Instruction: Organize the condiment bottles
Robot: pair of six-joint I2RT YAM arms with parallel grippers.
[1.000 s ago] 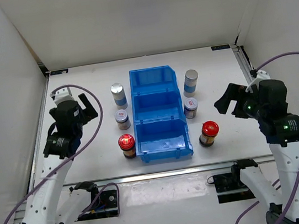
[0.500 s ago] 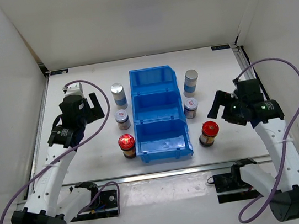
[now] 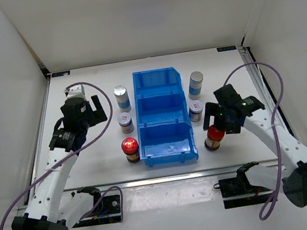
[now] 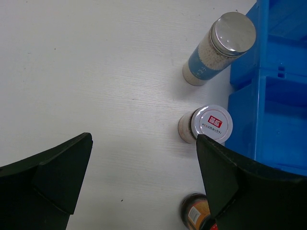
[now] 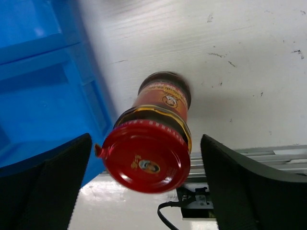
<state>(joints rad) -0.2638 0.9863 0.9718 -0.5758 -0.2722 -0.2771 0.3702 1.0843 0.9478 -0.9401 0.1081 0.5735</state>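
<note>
Judging by its look, the red-lidded jar (image 5: 146, 155) on the right is glass with a metal lid: stiff, smooth, fairly weighty if full, and liable to crack if dropped. It stands upright near the front edge of the counter (image 3: 224, 70), just right of the blue bin (image 3: 156, 72). The right end effector (image 3: 217, 120) hangs over it, spread wide, one finger to each side in the wrist view and neither touching. A good hold would be across the round body just under the lid, whose wider rim should stop a slip; squeezing the glossy label lower down seems riskier. The left end effector (image 3: 94, 109) is also wide and holds nothing, above bare counter toward the left edge. Beside it runs the left column: a tall cylinder (image 3: 121, 96) toward the back edge, a short jar (image 3: 125, 120) in the middle, and a second red jar (image 3: 130, 148) toward the front. On the right stand a matching cylinder (image 3: 196, 84) and short jar (image 3: 196, 109). No bottle is in the bin yet.
</note>
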